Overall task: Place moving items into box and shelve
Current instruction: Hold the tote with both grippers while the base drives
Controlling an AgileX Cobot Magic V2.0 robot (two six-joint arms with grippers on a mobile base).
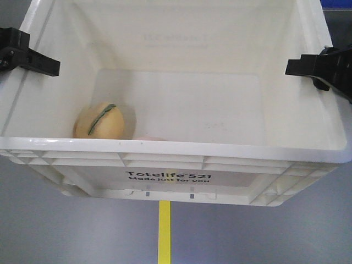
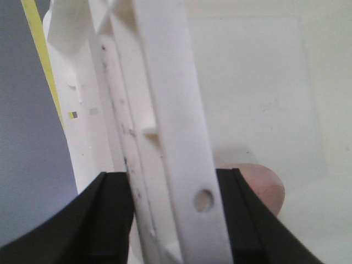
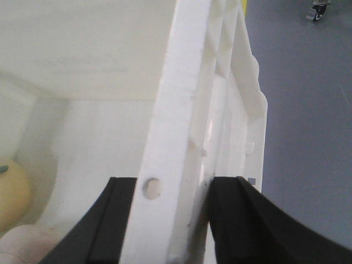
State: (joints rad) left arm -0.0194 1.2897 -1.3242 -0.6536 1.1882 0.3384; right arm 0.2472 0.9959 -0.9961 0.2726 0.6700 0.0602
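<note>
The white ribbed box point(image 1: 165, 177), printed "Totelife 521", hangs above the floor between my two grippers. On its left rim point(image 2: 170, 110) my left gripper point(image 1: 47, 63) point(image 2: 173, 187) is shut, one black finger on each side of the wall. The right gripper point(image 1: 300, 67) point(image 3: 173, 190) clamps the right rim point(image 3: 176, 110) the same way. The pale yellow toy with a green stripe point(image 1: 99, 122) point(image 3: 11, 192) lies on the box floor at the near left. The pale pink toy point(image 2: 267, 190) point(image 1: 149, 138) sits by the near wall, mostly hidden behind the rim.
Grey floor lies under the box, with a yellow tape line point(image 1: 164, 231) point(image 2: 38, 49) running toward me. A small metal caster-like part point(image 3: 319, 8) shows on the floor far off to the right.
</note>
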